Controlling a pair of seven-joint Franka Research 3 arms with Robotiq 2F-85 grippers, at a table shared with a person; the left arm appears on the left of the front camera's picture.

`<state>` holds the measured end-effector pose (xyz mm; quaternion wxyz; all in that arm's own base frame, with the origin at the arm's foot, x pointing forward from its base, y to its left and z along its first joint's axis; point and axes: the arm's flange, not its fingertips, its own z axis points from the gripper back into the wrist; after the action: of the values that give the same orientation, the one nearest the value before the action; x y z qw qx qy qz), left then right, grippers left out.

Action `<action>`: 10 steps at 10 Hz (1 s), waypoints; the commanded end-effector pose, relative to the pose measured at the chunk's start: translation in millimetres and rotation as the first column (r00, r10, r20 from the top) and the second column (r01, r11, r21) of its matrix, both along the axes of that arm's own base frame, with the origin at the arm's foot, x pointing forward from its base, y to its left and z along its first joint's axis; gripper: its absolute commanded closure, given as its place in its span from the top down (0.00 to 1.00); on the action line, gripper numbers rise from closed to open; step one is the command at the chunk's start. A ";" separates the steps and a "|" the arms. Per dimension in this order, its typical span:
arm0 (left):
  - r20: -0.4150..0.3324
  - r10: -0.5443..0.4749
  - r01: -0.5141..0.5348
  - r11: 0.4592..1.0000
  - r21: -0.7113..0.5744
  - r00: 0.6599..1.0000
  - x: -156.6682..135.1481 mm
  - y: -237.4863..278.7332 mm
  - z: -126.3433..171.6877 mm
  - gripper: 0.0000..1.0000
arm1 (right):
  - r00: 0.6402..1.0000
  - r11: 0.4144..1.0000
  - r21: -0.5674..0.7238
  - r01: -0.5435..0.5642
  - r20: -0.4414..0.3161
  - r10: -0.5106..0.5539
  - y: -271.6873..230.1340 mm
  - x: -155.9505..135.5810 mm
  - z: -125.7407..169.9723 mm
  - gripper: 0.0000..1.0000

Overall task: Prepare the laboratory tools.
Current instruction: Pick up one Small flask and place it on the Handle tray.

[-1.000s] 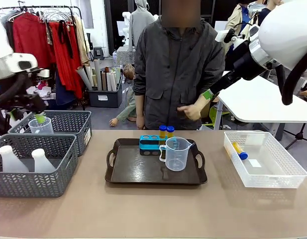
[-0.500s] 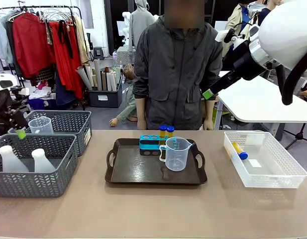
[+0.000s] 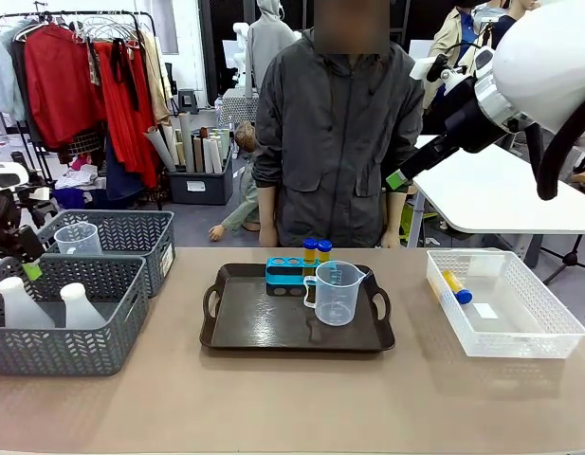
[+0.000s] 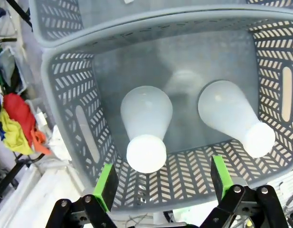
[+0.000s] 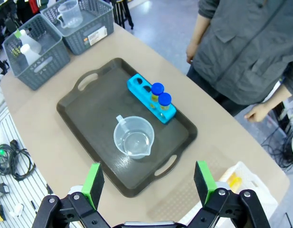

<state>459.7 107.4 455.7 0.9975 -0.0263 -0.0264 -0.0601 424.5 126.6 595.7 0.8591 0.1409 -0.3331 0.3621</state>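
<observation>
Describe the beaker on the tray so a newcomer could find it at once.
Start at the dark tray mid-table. On it, beside the blue rack, stands a clear handled beaker. The other beaker sits in the far grey basket.

You have two white flasks (image 3: 20, 305), two clear beakers (image 3: 337, 294) and three yellow tubes (image 3: 456, 286) with blue caps on the table. Count one blue rack (image 3: 284, 273) with two of those tubes in it, one dark tray (image 3: 235, 322), two grey baskets (image 3: 45, 355) and one white basket (image 3: 520, 346). One person (image 3: 339, 142) stands at the far side.
</observation>
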 end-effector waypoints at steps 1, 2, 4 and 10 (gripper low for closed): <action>0.010 0.005 -0.005 1.000 0.009 1.000 1.7 3.8 -4.7 1.00 | 1.000 1.000 0.013 0.010 -0.012 -0.010 1.2 -0.6 2.5 1.00; 0.011 0.003 -0.003 1.000 0.011 1.000 4.1 3.7 -7.4 1.00 | 1.000 1.000 0.013 0.010 -0.012 -0.010 1.2 -0.6 2.5 1.00; 0.010 0.014 -0.015 1.000 0.028 1.000 9.7 4.0 -12.8 1.00 | 1.000 1.000 0.013 0.010 -0.012 -0.010 1.2 -0.6 2.5 1.00; -0.003 0.040 -0.040 0.999 0.031 0.999 15.4 8.0 -19.3 0.67 | 1.000 1.000 0.013 0.010 -0.012 -0.010 1.2 -0.6 2.5 1.00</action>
<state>472.5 111.3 435.1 0.9983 -0.0220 -0.0226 -0.0494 424.5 126.6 595.7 0.8591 0.1409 -0.3331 0.3621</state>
